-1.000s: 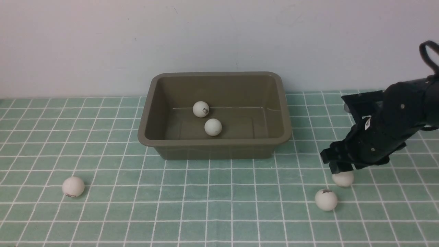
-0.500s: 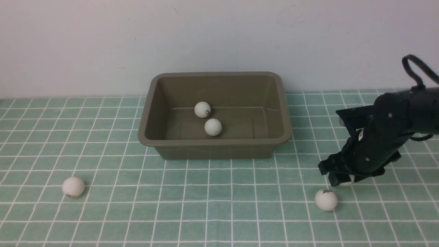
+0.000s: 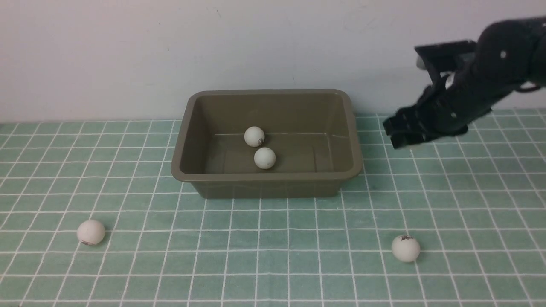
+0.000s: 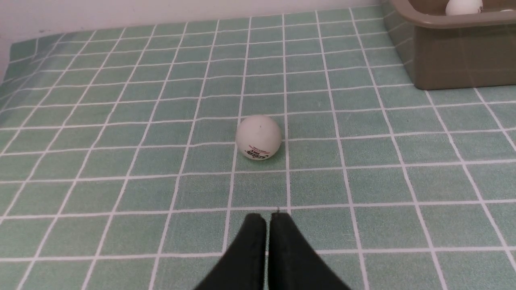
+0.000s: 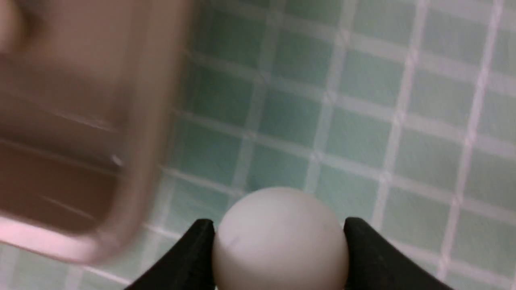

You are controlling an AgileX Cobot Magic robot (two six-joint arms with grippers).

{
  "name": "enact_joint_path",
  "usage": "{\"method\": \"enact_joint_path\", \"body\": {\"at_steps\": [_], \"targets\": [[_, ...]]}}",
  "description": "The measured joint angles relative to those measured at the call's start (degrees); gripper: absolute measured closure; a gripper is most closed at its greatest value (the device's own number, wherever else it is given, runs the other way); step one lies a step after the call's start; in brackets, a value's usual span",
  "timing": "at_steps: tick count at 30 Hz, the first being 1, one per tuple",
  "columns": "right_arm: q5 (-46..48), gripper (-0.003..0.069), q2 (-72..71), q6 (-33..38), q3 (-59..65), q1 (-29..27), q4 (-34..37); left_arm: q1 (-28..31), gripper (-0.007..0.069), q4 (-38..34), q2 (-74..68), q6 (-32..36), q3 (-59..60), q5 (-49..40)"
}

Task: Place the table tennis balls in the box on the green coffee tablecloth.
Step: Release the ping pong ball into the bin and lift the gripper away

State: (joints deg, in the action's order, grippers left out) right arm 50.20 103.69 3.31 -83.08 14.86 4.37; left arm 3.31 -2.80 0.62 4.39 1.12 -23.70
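The olive-brown box point(image 3: 352, 128) stands on the green coffee tablecloth point(image 3: 298, 238) and holds two table tennis balls point(image 3: 254, 136) point(image 3: 265, 158). One ball point(image 3: 91, 232) lies at the front left, another point(image 3: 405, 248) at the front right. My right gripper point(image 3: 394, 134) hangs above the cloth just right of the box. The right wrist view shows it shut on a white ball point(image 5: 280, 239), with the blurred box rim point(image 5: 145, 133) beside it. My left gripper point(image 4: 268, 217) is shut and empty, a short way from the front-left ball point(image 4: 259, 137).
A pale wall rises directly behind the box. The box corner point(image 4: 451, 52) shows at the edge of the left wrist view. The cloth's far edge point(image 4: 24, 44) meets the wall there.
My right gripper closed on the ball lying at the right, lifted it off the cloth and carried it up and left toward the box. A ball in the box rolled slightly.
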Motion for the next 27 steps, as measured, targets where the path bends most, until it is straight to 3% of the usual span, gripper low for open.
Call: {"method": "enact_joint_path", "body": {"at_steps": [11, 16, 27], "targets": [[2.76, 0.0293, 11.82, 0.88, -18.76, 10.89, 2.26, 0.0, 0.0629, 0.0, 0.0, 0.0, 0.0, 0.0], [4.28, 0.0293, 17.35, 0.96, -23.67, 12.25, 2.26, 0.0, 0.0629, 0.0, 0.0, 0.0, 0.0, 0.0], [2.35, 0.0286, 21.29, 8.02, -26.11, 12.8, 3.76, 0.0, 0.0629, 0.0, 0.0, 0.0, 0.0, 0.0]]}}
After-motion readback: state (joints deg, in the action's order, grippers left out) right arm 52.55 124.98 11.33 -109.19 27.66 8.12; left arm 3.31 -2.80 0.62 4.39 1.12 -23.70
